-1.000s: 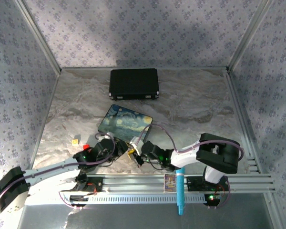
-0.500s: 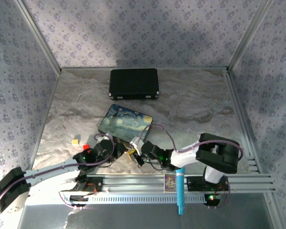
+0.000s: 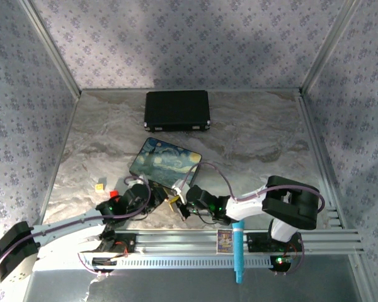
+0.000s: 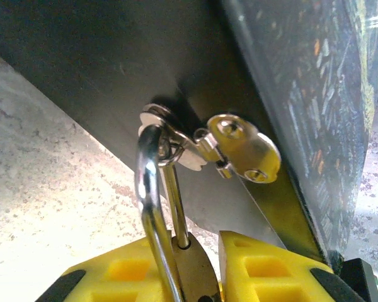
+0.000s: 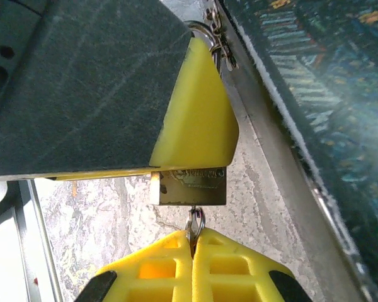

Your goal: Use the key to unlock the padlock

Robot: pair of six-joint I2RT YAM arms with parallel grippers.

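Polished silvery metal shackle (image 4: 150, 207), brushed brass padlock body (image 5: 189, 187), matt grainy stone-look tabletop (image 4: 44, 182).

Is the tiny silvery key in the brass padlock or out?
In, apparently: the tiny silvery key meets the brass padlock underneath, pinched by right gripper.

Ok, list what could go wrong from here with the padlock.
The right end effector pinches the key by a thin edge at its fingertips; turning may make it slip out. The left end effector grips the padlock near its shackle end only, so the body may spin with the key. The shackle is hooked onto the painted box, so a pull could drag the box.
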